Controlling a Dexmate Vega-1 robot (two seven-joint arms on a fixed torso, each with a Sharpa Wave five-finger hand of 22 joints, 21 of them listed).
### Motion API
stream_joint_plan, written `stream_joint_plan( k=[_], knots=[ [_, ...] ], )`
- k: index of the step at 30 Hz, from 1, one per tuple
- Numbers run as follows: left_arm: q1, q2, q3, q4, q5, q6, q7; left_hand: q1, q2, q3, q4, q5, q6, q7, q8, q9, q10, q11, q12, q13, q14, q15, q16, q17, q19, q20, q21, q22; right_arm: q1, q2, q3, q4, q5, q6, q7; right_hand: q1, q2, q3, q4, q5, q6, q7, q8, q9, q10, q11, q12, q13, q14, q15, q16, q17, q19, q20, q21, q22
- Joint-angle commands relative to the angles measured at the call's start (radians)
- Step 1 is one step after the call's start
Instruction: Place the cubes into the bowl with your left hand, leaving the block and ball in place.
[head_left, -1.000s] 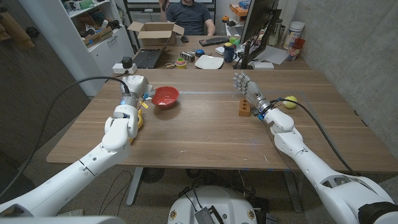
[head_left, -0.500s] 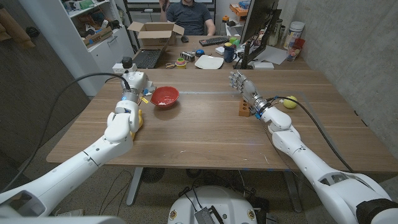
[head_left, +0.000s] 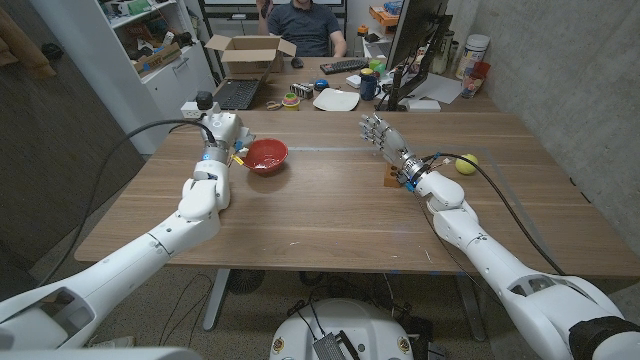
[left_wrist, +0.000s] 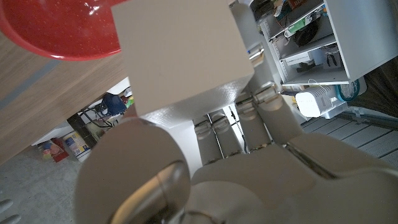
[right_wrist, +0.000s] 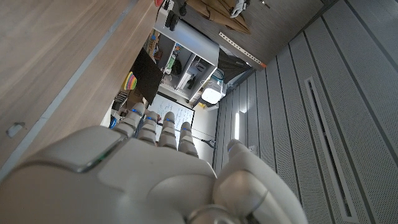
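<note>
My left hand (head_left: 225, 133) is raised just left of the red bowl (head_left: 267, 155) at the table's far left. In the left wrist view its fingers (left_wrist: 249, 124) hold a pale cube (left_wrist: 180, 56) close to the bowl's rim (left_wrist: 56, 37). A small yellow bit (head_left: 239, 158) shows beside the left wrist; what it is I cannot tell. My right hand (head_left: 381, 134) is lifted above the table with its fingers spread, holding nothing. Just behind its wrist an orange block (head_left: 391, 178) sits on the table, with the yellow-green ball (head_left: 466, 164) to the right of it.
Behind the table stands a second desk with a cardboard box (head_left: 248, 53), a laptop (head_left: 237, 94), a white plate (head_left: 336, 99) and a monitor (head_left: 415, 40). A seated person (head_left: 303, 22) is beyond it. The wooden table (head_left: 320, 220) is bare in the middle and front.
My left hand has moved farther from me beside the bowl. My right hand has shifted left and away from the block, its fingers still spread.
</note>
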Motion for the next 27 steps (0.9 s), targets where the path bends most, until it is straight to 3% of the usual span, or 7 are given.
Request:
stream_joint_plan(
  k=[1, 8, 17, 27],
  knots=[
    [-0.087, -0.064, 0.061, 0.153, -0.067, -0.063, 0.116, 0.177, 0.167, 0.019, 0.019, -0.005, 0.011, 0.002, 0.008, -0.001, 0.156, -0.086, 0.005, 0.137, 0.266, -0.248, -0.003, 0.004, 0.004, -0.002, 0.007, 0.0, 0.023, 0.007, -0.034, 0.0, -0.009, 0.012, 0.054, 0.005, -0.005, -0.001, -0.002, 0.005, 0.003, 0.001, 0.002, 0.004, 0.002, 0.009, -0.001, 0.002, 0.002, 0.003, -0.001, 0.004, 0.0, 0.001, -0.006, 0.002],
    [-0.139, -0.114, 0.097, 0.257, -0.131, -0.15, 0.189, 0.173, 0.161, 0.018, 0.021, -0.005, 0.012, 0.002, 0.007, -0.002, 0.153, -0.087, -0.001, 0.13, 0.266, -0.248, -0.007, 0.004, 0.005, -0.002, 0.007, -0.001, 0.028, 0.006, -0.037, 0.007, -0.007, 0.009, 0.066, 0.005, -0.005, -0.002, -0.002, 0.005, 0.003, 0.002, 0.002, 0.004, 0.0, 0.009, -0.001, 0.002, 0.002, 0.003, -0.001, 0.004, 0.0, 0.0, -0.007, 0.002],
    [-0.167, -0.136, 0.113, 0.292, -0.193, -0.197, 0.236, 0.172, 0.158, 0.02, 0.023, -0.004, 0.014, 0.0, 0.007, -0.003, 0.146, -0.088, -0.015, 0.116, 0.262, -0.249, -0.016, 0.003, 0.004, -0.003, 0.008, -0.001, 0.016, -0.004, -0.033, -0.008, -0.003, 0.002, 0.067, 0.005, -0.006, -0.003, -0.002, 0.005, 0.004, 0.002, 0.002, 0.004, 0.0, 0.009, -0.001, 0.002, 0.002, 0.0, -0.001, 0.004, 0.001, -0.001, -0.008, 0.002],
    [-0.191, -0.132, 0.149, 0.304, -0.237, -0.2, 0.158, 0.171, 0.157, 0.023, 0.025, -0.003, 0.016, -0.002, 0.007, -0.004, 0.15, -0.088, -0.019, 0.109, 0.263, -0.248, -0.021, 0.003, 0.005, -0.002, 0.009, -0.002, 0.005, -0.012, -0.037, -0.037, -0.002, -0.002, 0.072, 0.005, -0.006, -0.004, -0.002, 0.005, 0.004, 0.003, 0.002, 0.004, 0.001, 0.011, -0.001, 0.002, 0.003, 0.001, 0.0, 0.004, 0.002, 0.0, -0.009, 0.002]
  ],
)
